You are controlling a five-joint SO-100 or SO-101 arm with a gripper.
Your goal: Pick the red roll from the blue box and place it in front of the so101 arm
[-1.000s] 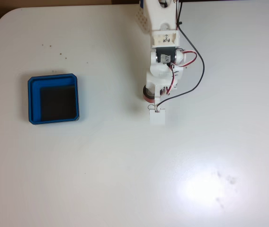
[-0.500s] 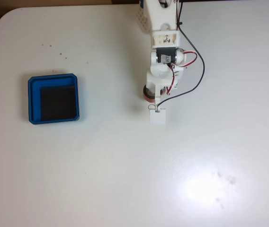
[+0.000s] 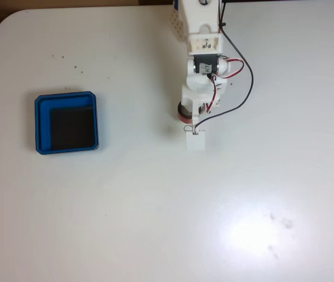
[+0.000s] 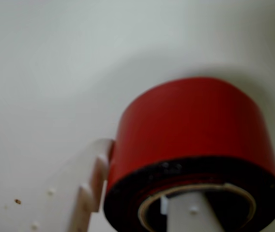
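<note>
Clearly, the red roll [image 4: 190, 130] is held on the gripper [image 4: 142, 212]: in the wrist view one white finger [image 4: 193, 215] is passed through its hollow centre and the other finger [image 4: 86, 186] is pressed against its outer wall, so the jaws are closed only as far as the roll's wall allows. A smooth, glossy red band is seen around a tan inner core, with a dark rim at the near face. Its axis is pointed along the fingers. In the fixed view the roll [image 3: 183, 114] is tucked at the tip of the so101 arm [image 3: 202, 70], of white plastic with red and black wires. The blue box [image 3: 66, 122], square with rounded corners and a black floor, lies well apart, left of the gripper on the white table [image 3: 155, 211].
</note>
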